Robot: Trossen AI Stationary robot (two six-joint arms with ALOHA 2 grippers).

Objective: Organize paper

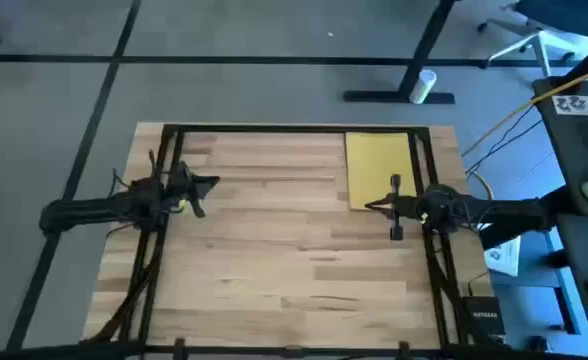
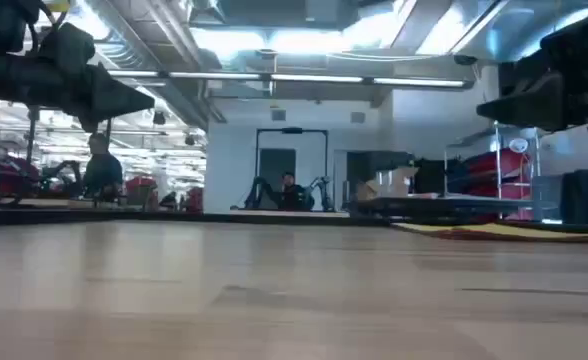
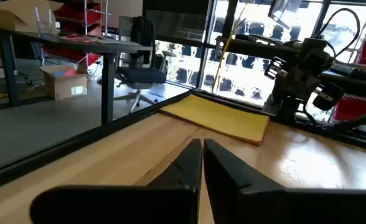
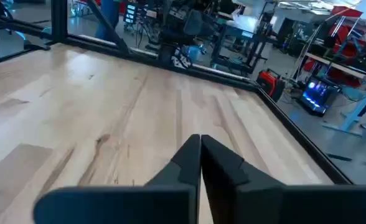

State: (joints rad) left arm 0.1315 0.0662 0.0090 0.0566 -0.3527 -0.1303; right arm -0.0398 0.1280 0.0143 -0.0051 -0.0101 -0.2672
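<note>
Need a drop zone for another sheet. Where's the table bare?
Bare wood between the left gripper and the right gripper, and the whole near half of the table. Crowded only at the far right corner: the yellow paper lies there, right gripper at its near edge.

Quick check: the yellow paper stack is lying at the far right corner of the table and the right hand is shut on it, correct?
Not quite. The yellow paper stack does lie at the far right corner of the table, but the right hand is shut on nothing. The right wrist view shows its fingers closed and empty over bare wood.
</note>
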